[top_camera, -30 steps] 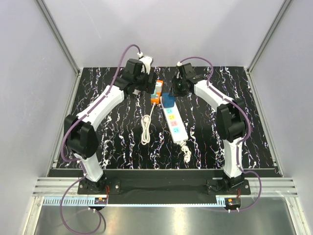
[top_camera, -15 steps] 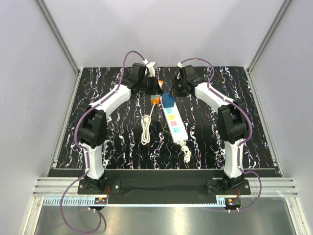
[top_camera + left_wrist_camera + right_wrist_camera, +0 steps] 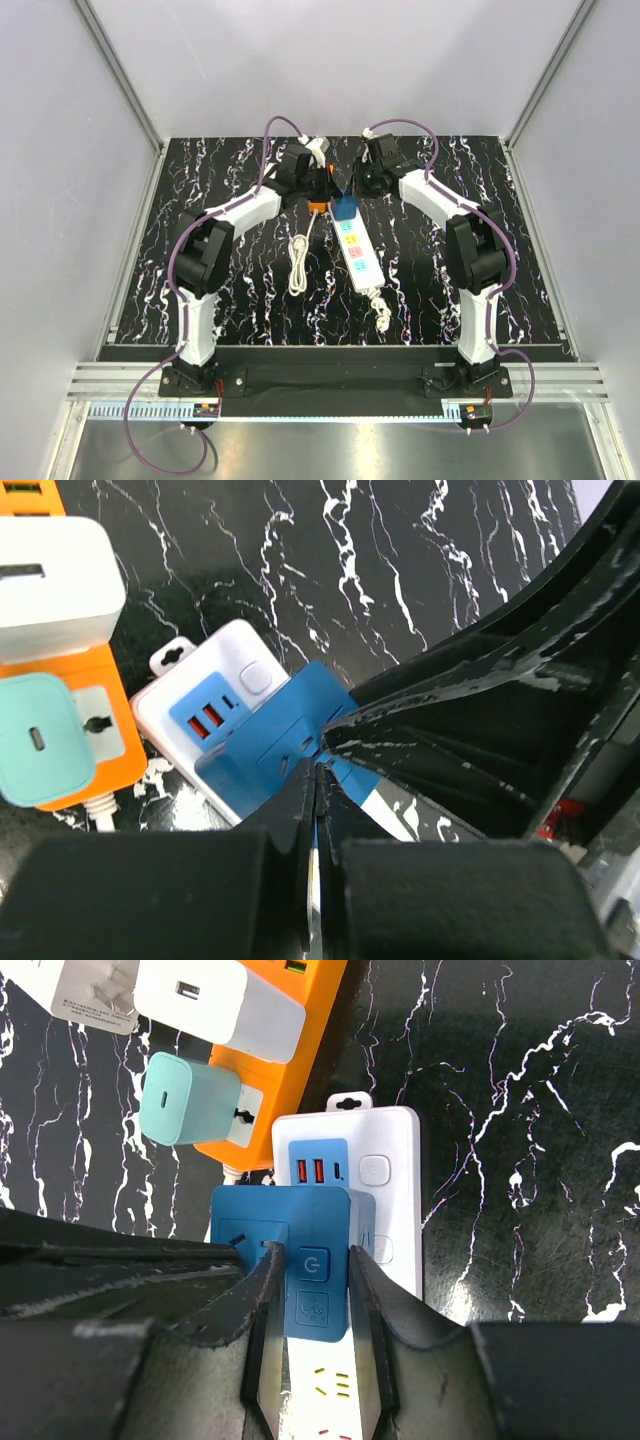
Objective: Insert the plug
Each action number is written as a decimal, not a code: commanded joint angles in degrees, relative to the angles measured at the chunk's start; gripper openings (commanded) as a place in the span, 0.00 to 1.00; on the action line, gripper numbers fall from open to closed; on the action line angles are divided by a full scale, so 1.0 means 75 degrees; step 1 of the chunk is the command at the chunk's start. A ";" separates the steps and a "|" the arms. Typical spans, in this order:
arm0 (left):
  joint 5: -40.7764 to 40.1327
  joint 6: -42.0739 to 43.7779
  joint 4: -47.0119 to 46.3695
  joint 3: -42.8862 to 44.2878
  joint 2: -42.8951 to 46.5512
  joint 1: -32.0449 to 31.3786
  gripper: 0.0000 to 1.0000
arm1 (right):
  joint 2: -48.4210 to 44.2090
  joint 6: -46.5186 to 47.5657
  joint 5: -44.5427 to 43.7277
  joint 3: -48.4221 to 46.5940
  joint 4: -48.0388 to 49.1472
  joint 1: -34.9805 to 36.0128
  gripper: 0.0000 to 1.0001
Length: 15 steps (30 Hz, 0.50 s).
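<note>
The blue plug [image 3: 344, 207] [image 3: 315, 1220] sits on the far end of the white power strip [image 3: 358, 255] [image 3: 385, 1200], just below its red USB ports. My right gripper [image 3: 355, 190] [image 3: 312, 1255] hangs over the plug from the right with its jaws partly apart. One fingertip lies over the plug's top face and the other is at its right edge. They seem to hold the plug. In the left wrist view, my left gripper [image 3: 326, 188] [image 3: 318, 770] is shut and empty, its tip over the middle of the plug's top face.
An orange power strip [image 3: 270, 1080] [image 3: 70, 730] lies just left of the white one, carrying a teal adapter [image 3: 185, 1100] and white cube adapters [image 3: 50, 580]. Its white cable [image 3: 298, 265] coils on the black marbled mat. The white strip's cord [image 3: 382, 315] trails toward me.
My left arm has swung right, from over the orange strip to the blue plug, and its gripper has shut. The right arm and the plug have barely moved.
</note>
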<state>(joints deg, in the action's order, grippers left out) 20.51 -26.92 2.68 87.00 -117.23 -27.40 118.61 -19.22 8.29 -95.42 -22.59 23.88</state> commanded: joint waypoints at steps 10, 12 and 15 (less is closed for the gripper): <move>-0.1540 0.0671 0.1623 -0.0222 0.0338 -0.0273 0.00 | 0.0452 0.0266 0.0113 0.0488 -0.1722 0.0156 0.41; -0.1505 0.0683 0.1658 -0.0047 0.0326 -0.0273 0.00 | 0.0277 0.0243 0.0136 0.0359 -0.1746 0.0168 0.51; -0.1434 0.0636 0.1822 0.0141 0.0162 -0.0273 0.00 | 0.0124 0.0231 0.0160 0.0125 -0.1886 0.0145 0.60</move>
<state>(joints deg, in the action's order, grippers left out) 12.01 -23.83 8.01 87.02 -114.59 -29.45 118.17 -19.33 8.71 -95.44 -23.55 23.86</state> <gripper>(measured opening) 0.008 0.586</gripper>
